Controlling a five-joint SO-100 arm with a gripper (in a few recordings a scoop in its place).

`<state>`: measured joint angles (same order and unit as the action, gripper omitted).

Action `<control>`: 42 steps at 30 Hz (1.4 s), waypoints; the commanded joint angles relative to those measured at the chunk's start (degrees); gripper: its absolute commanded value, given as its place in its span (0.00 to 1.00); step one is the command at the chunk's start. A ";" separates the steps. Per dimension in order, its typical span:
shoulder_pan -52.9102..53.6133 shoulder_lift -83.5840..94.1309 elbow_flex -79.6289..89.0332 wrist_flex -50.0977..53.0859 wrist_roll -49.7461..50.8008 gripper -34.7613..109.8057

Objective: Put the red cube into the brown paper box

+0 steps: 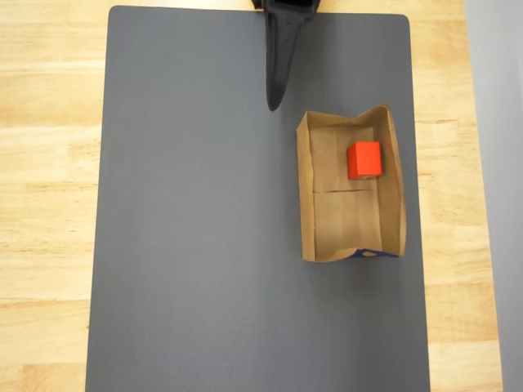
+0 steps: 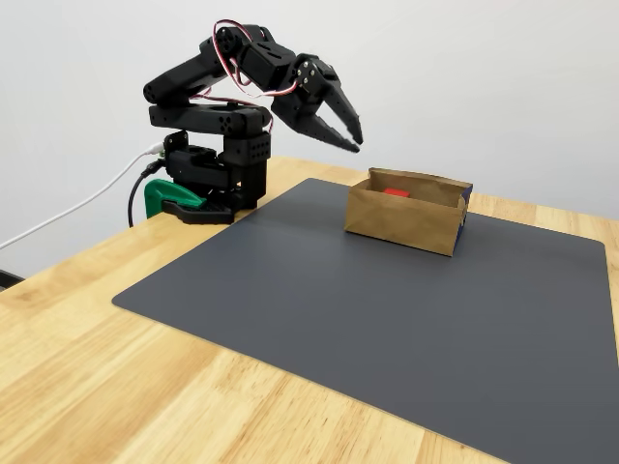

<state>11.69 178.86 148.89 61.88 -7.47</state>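
Your counter [image 2: 116, 367] is light wood, and most of it sits under a big dark grey mat [image 1: 204, 245]. From overhead you get most of the mat's outline with its rounded far corners, and strips of bare wood down both sides. The fixed view gives you what that one can't: the black arm [image 2: 222, 116] folded up on its base at the counter's back edge, with a green clamp [image 2: 160, 198] and cables trailing off it.

The brown paper box [image 1: 315, 196] sits just past the pincer's tip in the overhead view, offset to the picture's right and close to the mat's right edge. You can see its floor crease and the blue-printed bit at the end farthest from the pincer. In the fixed view you only get its outer wall and rim, below and beyond the pincer.

The pincer [image 2: 354, 142] hangs in the air, short of the box and higher than its rim. Side-on, its fingers stand slightly apart with nothing between them; from overhead it reads as one dark pointed shape [image 1: 273, 102].

The red cube [image 1: 364, 160] lies inside the box, in the half nearer the pincer, against the right-hand wall in the overhead view. The fixed view shows just a red sliver [image 2: 395, 192] over the rim.

Everything on the mat to the picture's left of the box is open.
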 commanded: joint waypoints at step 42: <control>-2.11 1.23 3.69 2.90 0.18 0.24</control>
<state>8.88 180.00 152.23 64.34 -7.21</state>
